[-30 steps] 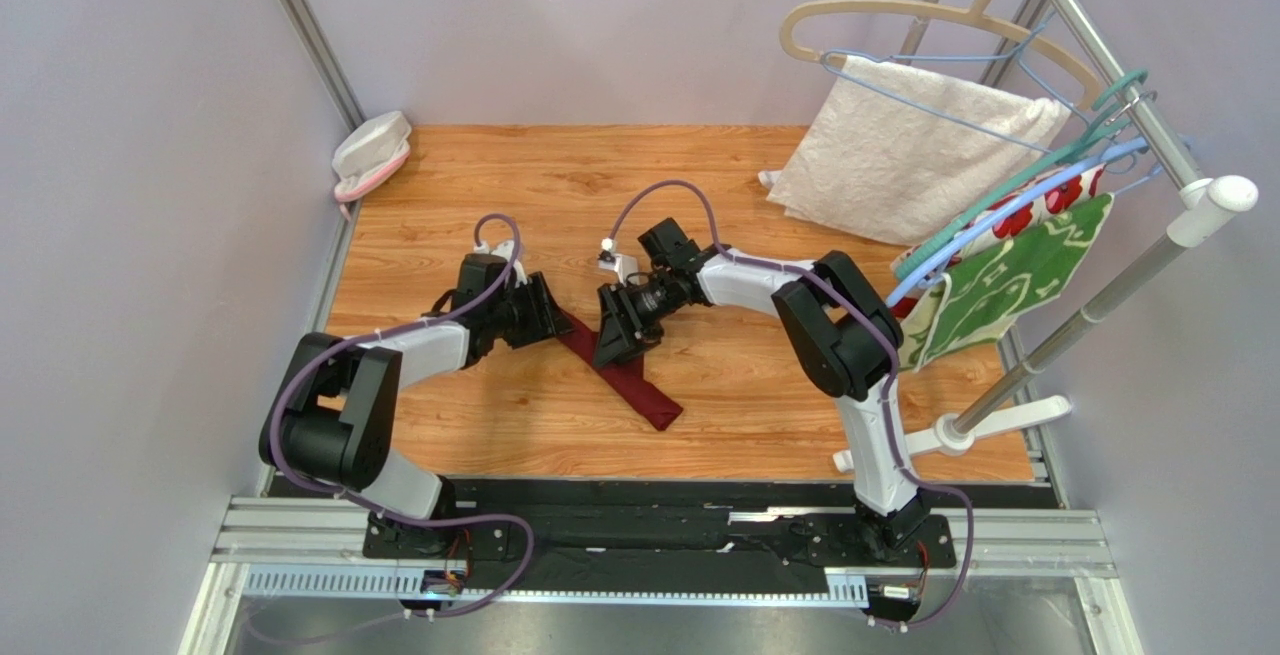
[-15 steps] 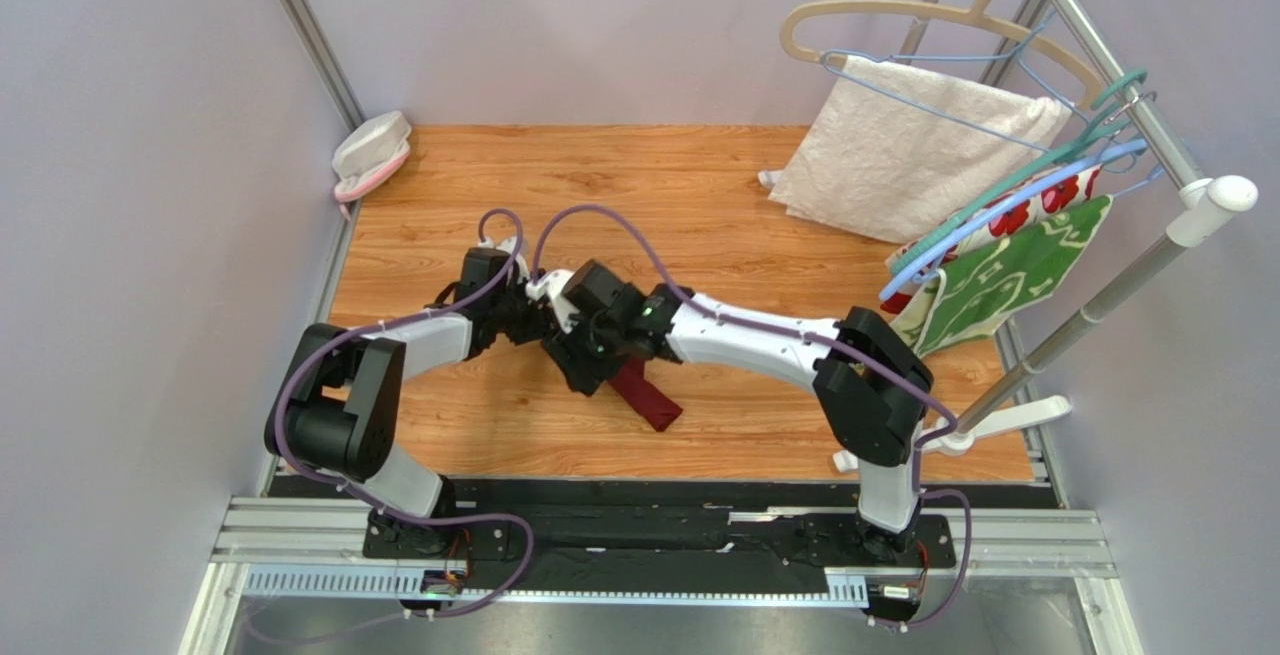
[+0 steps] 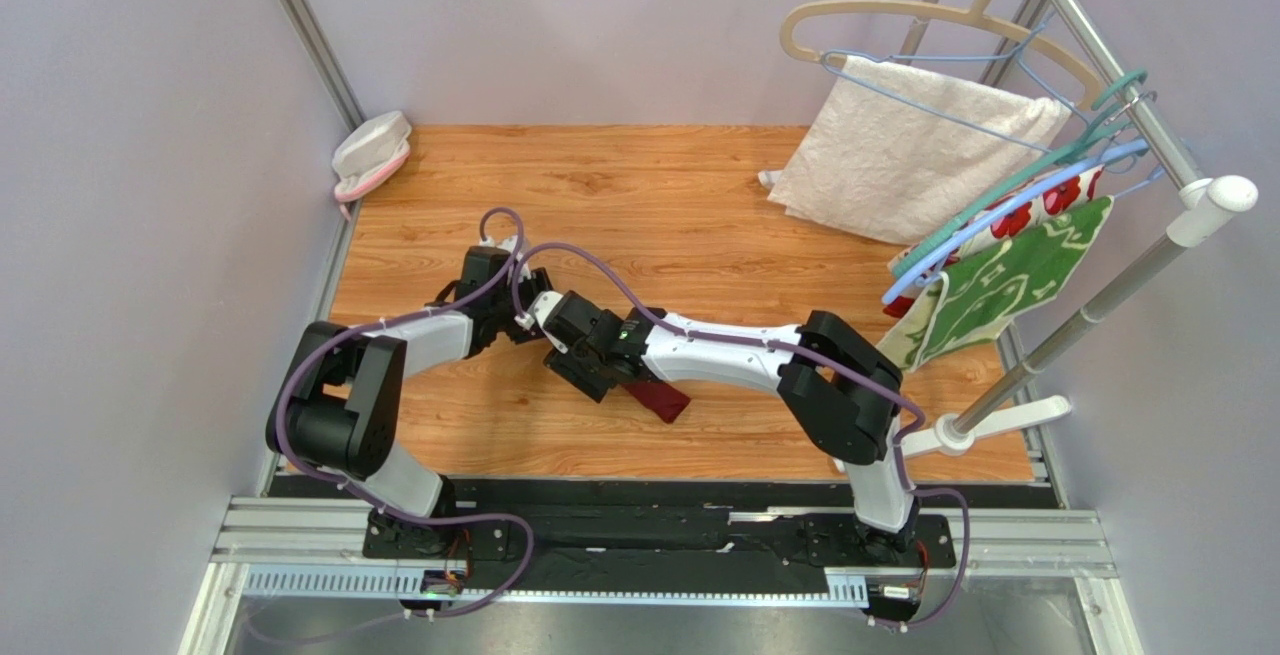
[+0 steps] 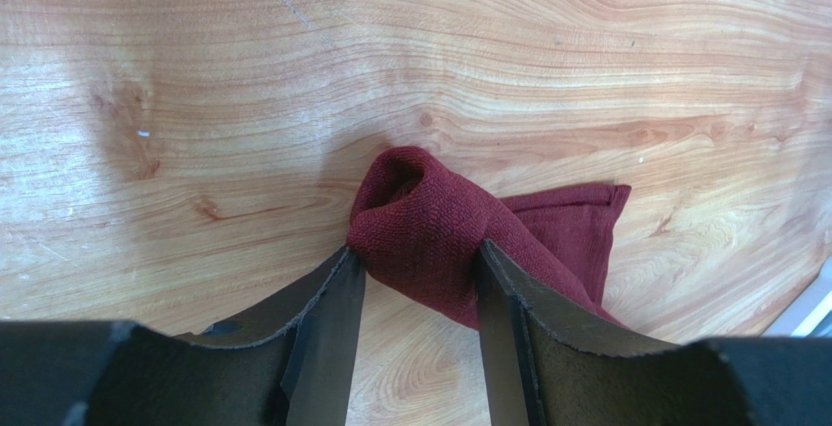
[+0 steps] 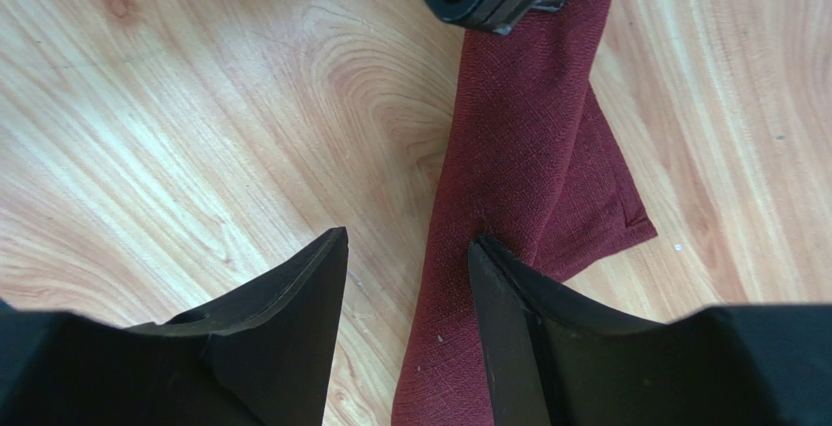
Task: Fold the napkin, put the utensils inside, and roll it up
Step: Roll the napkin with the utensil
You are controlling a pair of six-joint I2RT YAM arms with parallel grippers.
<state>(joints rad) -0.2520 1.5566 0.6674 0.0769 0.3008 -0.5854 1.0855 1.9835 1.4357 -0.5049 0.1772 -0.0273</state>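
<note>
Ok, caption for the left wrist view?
Left fingers pinch the rolled end of the maroon napkin on the wooden table.

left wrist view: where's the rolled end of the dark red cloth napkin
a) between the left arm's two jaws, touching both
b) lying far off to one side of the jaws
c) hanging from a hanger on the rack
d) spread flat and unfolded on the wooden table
a: the rolled end of the dark red cloth napkin sits between the left arm's jaws, one jaw pressed against each side of it, above the wooden table.
</note>
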